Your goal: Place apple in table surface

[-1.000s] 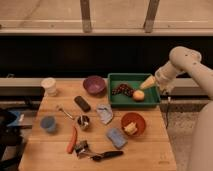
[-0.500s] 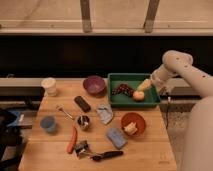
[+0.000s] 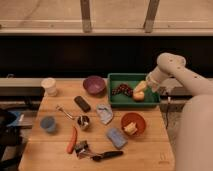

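End effector (image 3: 141, 87) above apple (image 3: 138, 96), over green tray (image 3: 123, 81)

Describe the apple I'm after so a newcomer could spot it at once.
On the wooden table, look to the green tray at the back, on the picture's right. The apple lies in its right half, just beneath the claw. It is round and yellow-orange, unlike the dark grape-like cluster beside it in the tray.

White rounded arm (image 3: 187, 82), bulbous elbow (image 3: 170, 63), pale yellowish jaws at its tip over the green tray (image 3: 125, 76)
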Tool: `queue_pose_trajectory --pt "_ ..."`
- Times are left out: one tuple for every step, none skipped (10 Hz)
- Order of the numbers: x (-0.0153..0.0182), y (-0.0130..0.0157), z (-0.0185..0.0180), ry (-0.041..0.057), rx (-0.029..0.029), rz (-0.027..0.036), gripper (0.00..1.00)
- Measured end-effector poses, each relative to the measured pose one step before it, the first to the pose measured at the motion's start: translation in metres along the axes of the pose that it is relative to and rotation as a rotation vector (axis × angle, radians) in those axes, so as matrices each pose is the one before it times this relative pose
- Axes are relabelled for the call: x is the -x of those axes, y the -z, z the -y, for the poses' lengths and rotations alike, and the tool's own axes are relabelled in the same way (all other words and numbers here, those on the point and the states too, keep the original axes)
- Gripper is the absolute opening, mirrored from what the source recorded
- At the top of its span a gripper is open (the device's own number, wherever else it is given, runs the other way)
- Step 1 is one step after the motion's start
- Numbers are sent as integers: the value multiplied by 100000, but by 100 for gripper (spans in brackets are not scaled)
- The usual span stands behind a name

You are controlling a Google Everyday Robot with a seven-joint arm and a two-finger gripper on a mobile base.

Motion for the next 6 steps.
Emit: queue_pose_trajectory --pt "126 -620 -77 511 622 -621 80" --pt "125 -732 183 314 738 -806 80" --pt "179 -892 217 433 941 -1078 80" --pt "226 -691 32 653 694 -875 80" --pt "-51 -466 -131 680 -220 -933 80" --pt "96 62 25 12 -131 343 80"
